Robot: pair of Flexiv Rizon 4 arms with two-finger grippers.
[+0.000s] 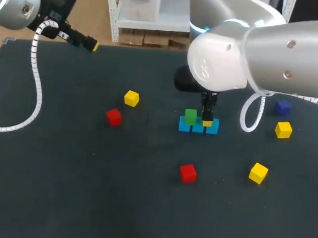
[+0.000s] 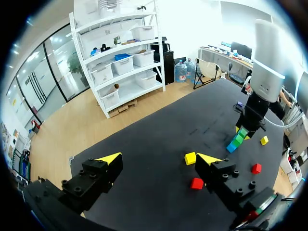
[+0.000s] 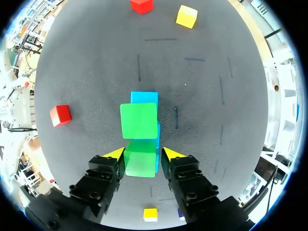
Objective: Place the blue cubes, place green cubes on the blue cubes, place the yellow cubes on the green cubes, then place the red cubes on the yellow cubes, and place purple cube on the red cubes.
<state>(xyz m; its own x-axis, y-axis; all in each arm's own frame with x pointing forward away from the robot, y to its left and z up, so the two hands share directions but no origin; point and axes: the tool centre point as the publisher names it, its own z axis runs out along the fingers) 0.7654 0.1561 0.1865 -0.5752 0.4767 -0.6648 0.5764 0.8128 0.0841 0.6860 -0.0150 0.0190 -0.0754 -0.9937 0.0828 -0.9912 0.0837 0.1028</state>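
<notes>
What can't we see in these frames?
- Head view: the right gripper hides the second green cube.
- Right wrist view: the first green cube covers most of the blue cubes; the gripper hides most of the purple cube.
- Left wrist view: the stack is too small for detail.

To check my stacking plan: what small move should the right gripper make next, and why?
Probably open and release. The right gripper is shut on the second green cube, which seems level with the first green cube beside it, both over the blue cubes.
</notes>
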